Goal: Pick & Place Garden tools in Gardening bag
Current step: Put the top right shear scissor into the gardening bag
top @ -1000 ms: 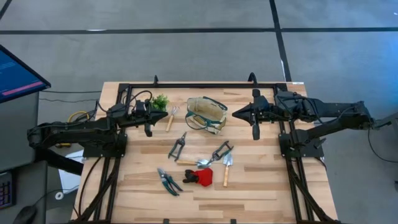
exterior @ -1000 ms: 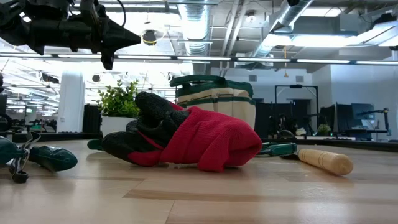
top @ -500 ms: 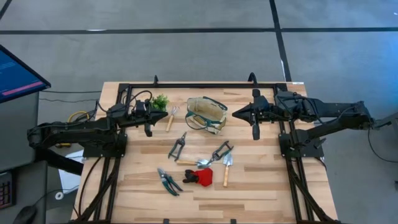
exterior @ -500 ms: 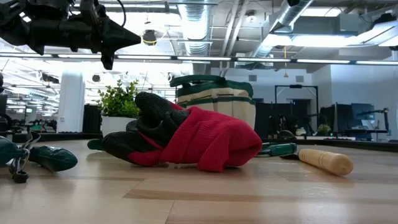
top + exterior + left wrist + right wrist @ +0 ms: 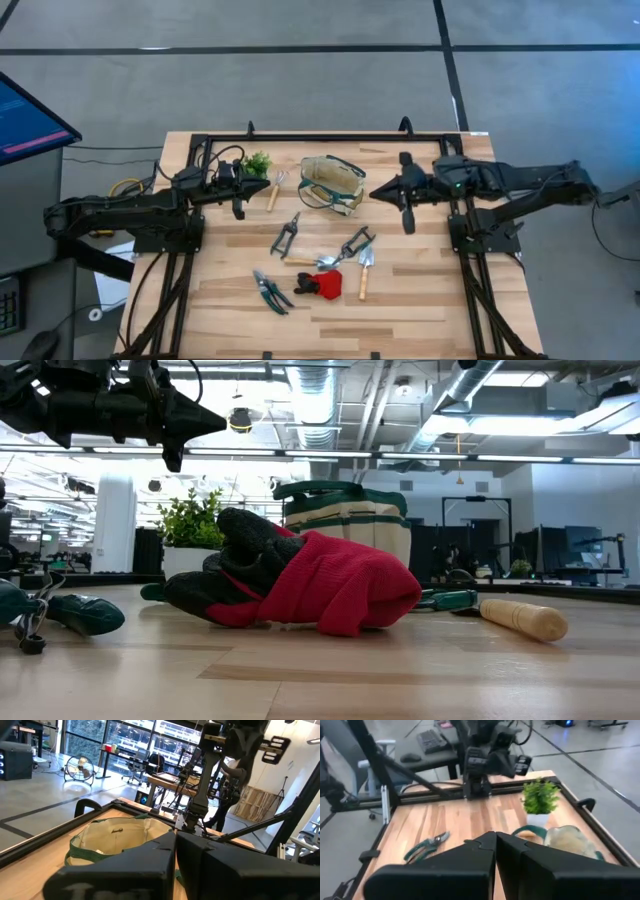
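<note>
Lying near the upper middle of the high view, the gardening bag (image 5: pixel 331 183) is flanked by both grippers, with its mouth facing up. The left gripper (image 5: pixel 268 187) is held just left of the bag, beside the small potted plant (image 5: pixel 258 162), with its fingers pressed together and nothing between them. The right gripper (image 5: pixel 374 193) is seen just right of the bag, its fingers likewise pressed together and empty.

The garden tools are spread on the counter (image 5: pixel 430 300) below the bag, apart from both grippers. A wooden-handled tool (image 5: pixel 275 187) lies just beside the left gripper, its long axis running nearly up and down the frame. Dark shears (image 5: pixel 286 235) point diagonally toward the upper right. Green-handled pruners (image 5: pixel 270 291) lie toward the lower left, angled toward the lower right. A red and black glove (image 5: pixel 321 285) rests at lower centre. A wooden-handled trowel (image 5: pixel 365 270) stands nearly vertical in the frame, blade upward.
</note>
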Motion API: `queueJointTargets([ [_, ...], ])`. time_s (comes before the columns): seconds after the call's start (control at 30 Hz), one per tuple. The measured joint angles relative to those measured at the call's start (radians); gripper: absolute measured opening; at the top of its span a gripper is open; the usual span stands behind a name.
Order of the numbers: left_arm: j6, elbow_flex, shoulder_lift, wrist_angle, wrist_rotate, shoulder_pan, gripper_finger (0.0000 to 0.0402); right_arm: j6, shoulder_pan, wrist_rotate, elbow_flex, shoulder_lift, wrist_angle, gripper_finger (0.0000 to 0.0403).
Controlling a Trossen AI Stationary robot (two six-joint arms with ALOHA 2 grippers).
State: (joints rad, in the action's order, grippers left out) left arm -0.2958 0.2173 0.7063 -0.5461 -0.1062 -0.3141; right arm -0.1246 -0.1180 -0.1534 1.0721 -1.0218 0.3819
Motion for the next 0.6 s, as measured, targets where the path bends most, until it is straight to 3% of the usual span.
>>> queueJointTargets([
  [0.6,0.0,0.0,0.0,-0.002,0.0,0.0,0.0002,0.0,-0.021,0.033,0.0,-0.253,0.245,0.0001],
])
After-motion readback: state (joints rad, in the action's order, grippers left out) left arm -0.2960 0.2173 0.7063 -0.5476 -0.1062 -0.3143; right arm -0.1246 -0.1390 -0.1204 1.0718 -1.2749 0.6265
